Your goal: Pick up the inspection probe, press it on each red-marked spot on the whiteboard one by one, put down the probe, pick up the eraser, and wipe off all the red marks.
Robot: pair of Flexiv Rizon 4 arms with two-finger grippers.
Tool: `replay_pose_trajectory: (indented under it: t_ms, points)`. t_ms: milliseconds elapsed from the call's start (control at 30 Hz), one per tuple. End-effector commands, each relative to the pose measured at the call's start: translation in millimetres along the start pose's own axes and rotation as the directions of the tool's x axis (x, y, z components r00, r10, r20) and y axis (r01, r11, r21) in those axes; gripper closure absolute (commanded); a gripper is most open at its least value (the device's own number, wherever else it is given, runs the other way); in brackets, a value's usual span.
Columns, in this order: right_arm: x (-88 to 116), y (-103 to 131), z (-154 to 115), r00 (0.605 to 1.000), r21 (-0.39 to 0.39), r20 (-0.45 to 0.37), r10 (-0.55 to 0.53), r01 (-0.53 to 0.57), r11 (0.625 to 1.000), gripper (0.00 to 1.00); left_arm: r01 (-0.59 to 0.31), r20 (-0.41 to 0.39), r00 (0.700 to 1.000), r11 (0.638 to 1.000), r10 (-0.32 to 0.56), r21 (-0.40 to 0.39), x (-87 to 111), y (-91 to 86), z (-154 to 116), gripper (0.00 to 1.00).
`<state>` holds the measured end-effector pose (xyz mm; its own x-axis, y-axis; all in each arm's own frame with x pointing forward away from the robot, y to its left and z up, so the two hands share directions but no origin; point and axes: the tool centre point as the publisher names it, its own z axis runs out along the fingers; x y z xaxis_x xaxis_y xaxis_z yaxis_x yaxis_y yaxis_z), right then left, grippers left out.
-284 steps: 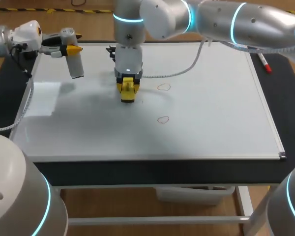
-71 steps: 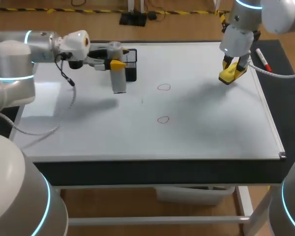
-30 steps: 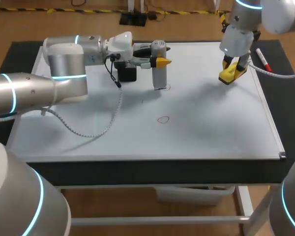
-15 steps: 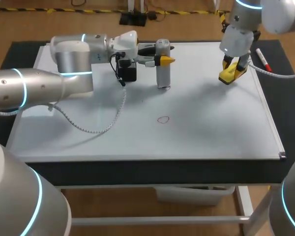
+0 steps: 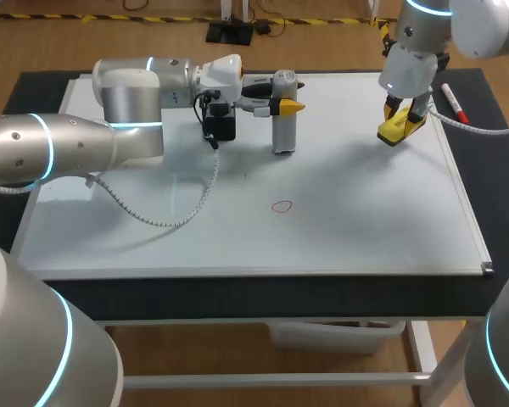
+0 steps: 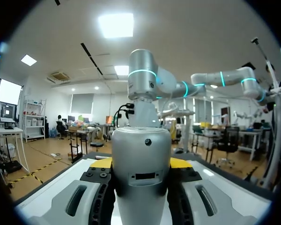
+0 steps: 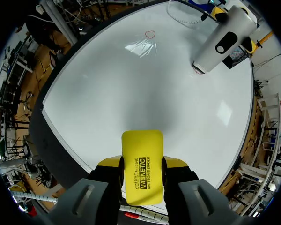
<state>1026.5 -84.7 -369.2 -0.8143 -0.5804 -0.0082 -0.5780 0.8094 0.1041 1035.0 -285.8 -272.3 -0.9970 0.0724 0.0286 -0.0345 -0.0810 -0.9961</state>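
Observation:
My left gripper [image 5: 286,103] is shut on the grey inspection probe [image 5: 283,127], which stands upright with its tip on the whiteboard [image 5: 365,220] where the upper red mark lies. In the left wrist view the probe [image 6: 141,183] fills the gap between the fingers of that gripper [image 6: 141,164]. A second red mark [image 5: 281,206] shows nearer the front, apart from the probe. At the board's back right my right gripper [image 5: 402,117] is shut on the yellow eraser [image 5: 391,131], well above the surface. The right wrist view shows the eraser [image 7: 141,166], the probe [image 7: 222,40] and the free red mark [image 7: 151,34].
A black holder [image 5: 220,125] stands on the board just left of the probe, under my left wrist. A red-capped marker [image 5: 455,103] lies on the black mat off the board's right edge. The left arm's cable [image 5: 165,216] trails over the board's left half.
My left arm has carried the probe far to the right and set it upright on the upper red mark. The right arm with the eraser has moved across to the board's back right.

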Motion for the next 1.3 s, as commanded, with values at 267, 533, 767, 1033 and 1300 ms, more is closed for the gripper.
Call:
replay_pose_trajectory:
  t_ms: [267,533,767,1033,1300]
  points:
    - [-1,-1,-1,1.0,0.001,-0.004,-0.002,0.002,1.0,1.0,0.001,-0.013,1.0,1.0,-0.001,0.0,-3.5,5.4,-1,1.0]
    - [-1,-1,-1,1.0,0.001,-0.004,-0.002,0.002,1.0,1.0,0.008,-0.015,1.0,1.0,-0.008,-0.005,-2.8,9.4,-2,1.0]
    - [-1,-1,-1,1.0,0.001,-0.004,-0.002,0.002,1.0,1.0,0.011,-0.018,1.0,1.0,-0.011,-0.009,-2.1,9.8,-1,1.0]
    - [-1,-1,-1,1.0,0.001,-0.004,-0.002,0.002,1.0,1.0,0.011,-0.018,1.0,1.0,-0.011,-0.007,-0.2,9.5,0,1.0]
    - [-1,-1,-1,1.0,0.001,-0.004,-0.002,0.002,1.0,1.0,0.008,0.009,1.0,1.0,-0.008,0.019,2.5,-11.3,-4,1.0]
